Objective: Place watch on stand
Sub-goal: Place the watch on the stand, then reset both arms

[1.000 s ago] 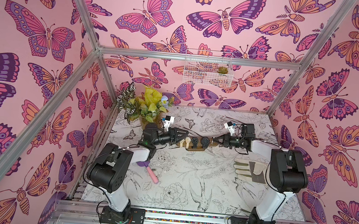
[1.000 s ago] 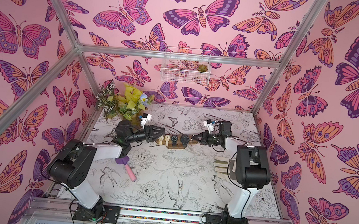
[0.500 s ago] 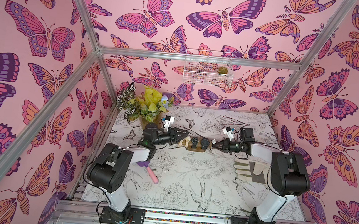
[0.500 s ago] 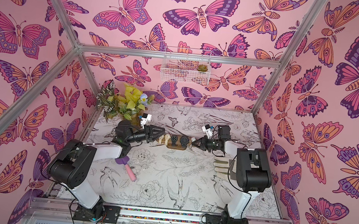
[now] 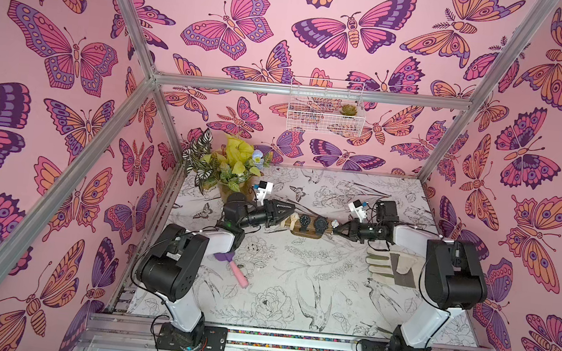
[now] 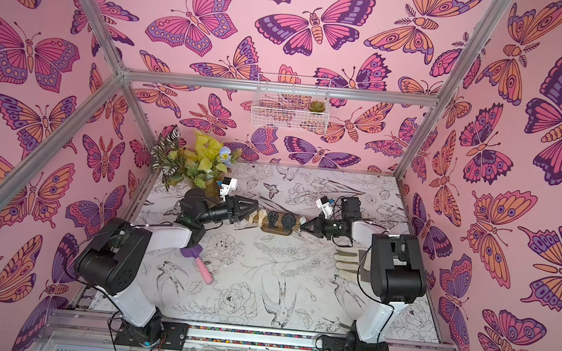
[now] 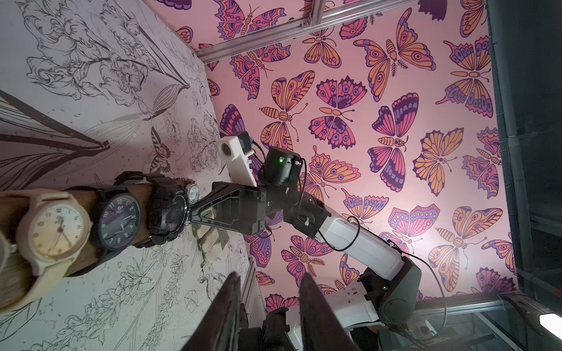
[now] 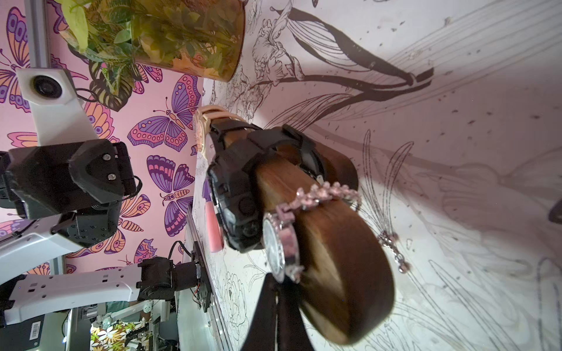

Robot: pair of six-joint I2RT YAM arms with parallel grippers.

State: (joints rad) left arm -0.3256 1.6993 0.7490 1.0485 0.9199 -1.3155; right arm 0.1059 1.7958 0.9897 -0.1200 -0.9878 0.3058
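The stand [image 5: 305, 235] is a brown wooden bar on a small base at mid-table, also seen in the wrist views [image 7: 141, 194] [image 8: 334, 243]. Two beige watches [image 7: 51, 231] and two black watches [image 7: 118, 218] wrap the bar. A silver jewelled watch [image 8: 273, 243] [image 5: 334, 223] hangs over the bar's right end, its chain trailing onto the table. My right gripper [image 5: 336, 229] [image 8: 278, 284] is shut, its tip touching that watch's case from the right. My left gripper [image 5: 291, 216] [image 7: 269, 276] hovers well above the bar's left end, jaws apart with nothing between them.
A potted plant [image 5: 233, 175] stands at the back left, close behind my left arm. A work glove [image 5: 387, 266] lies at the right, and a pink-handled purple spatula [image 5: 234, 267] lies front left. A white wire basket [image 5: 325, 113] hangs on the back wall.
My right gripper has shifted slightly down and toward the front, ending against the jewelled watch at the bar's right end. The left arm and the stand have not moved.
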